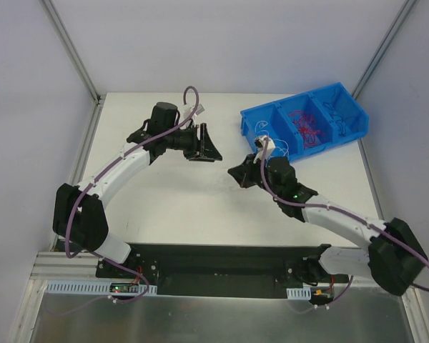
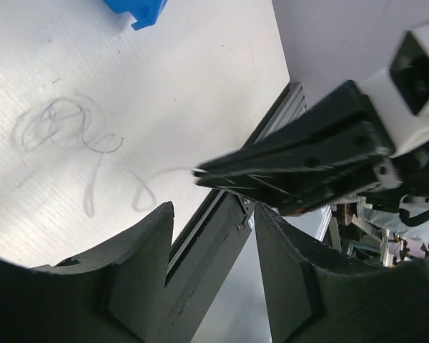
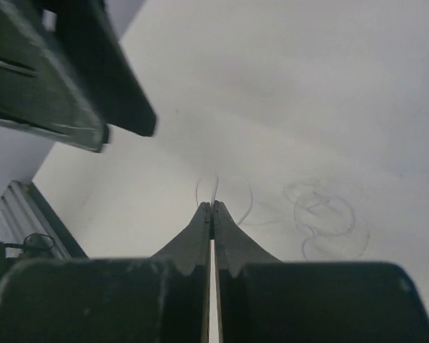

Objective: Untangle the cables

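The right claw point(image 3: 212, 209) is pressed together on one end of a thin, curly white wire point(image 2: 61, 121), whose loose loops lie on the white worktop point(image 2: 186, 78). The left claw point(image 2: 213, 211) is spread and empty, just beside that pinch. It should close on the strand near the right tip. Both should then draw apart slowly and low, so the curls open rather than knot. The red cable tangle point(image 1: 305, 127) sits in the middle compartment of the blue plastic bin point(image 1: 268, 137).

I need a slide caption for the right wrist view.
Right gripper, shut, pinches a thin white cable whose loose curls lie on the table ahead.
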Controlling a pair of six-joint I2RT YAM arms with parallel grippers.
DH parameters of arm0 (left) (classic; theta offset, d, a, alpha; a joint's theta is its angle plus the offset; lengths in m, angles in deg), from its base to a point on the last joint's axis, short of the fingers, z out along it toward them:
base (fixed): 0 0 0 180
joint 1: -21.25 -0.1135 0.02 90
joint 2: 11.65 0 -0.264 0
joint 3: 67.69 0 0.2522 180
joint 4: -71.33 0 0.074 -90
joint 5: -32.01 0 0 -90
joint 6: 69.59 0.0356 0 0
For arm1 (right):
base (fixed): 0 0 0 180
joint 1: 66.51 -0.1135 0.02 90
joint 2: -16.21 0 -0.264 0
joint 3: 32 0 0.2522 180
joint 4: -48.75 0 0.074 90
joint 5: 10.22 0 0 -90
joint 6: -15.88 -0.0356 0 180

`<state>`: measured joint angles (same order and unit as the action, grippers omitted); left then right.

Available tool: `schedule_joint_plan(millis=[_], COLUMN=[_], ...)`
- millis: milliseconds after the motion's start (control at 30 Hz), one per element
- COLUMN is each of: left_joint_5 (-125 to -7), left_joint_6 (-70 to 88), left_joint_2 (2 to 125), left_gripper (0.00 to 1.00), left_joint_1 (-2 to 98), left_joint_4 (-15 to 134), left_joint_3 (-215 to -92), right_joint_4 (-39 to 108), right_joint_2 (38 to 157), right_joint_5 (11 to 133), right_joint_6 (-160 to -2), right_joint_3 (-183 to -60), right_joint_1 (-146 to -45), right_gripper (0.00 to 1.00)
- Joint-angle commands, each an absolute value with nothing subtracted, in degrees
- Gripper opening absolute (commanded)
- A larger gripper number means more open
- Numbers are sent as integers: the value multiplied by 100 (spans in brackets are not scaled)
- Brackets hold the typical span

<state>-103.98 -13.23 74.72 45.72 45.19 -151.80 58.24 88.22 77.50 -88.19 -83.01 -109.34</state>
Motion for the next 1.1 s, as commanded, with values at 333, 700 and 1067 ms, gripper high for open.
schedule_joint_plan(millis=[333,700,1067], left_joint_5=[-11581,-11775,-11529], left_joint_6=[-991,-1201,-1728], left_joint_2=[7238,7210,7694], left_gripper=[79,63,32], left_joint_1=[5376,5808,5527], left_joint_4=[5457,6320,6179], left_joint_3=[-15264,-14904,-14807], right_joint_4=[6145,6575,5972], right_joint_2=[6289,6147,6507], right_joint_5=[6466,6352,6045], right_joint_6=[-9476,-10866,-11043], right_joint_3=[-7950,-8600,-10760], right_joint_1=[-10290,-10289,-10289], right_gripper=[0,0,0])
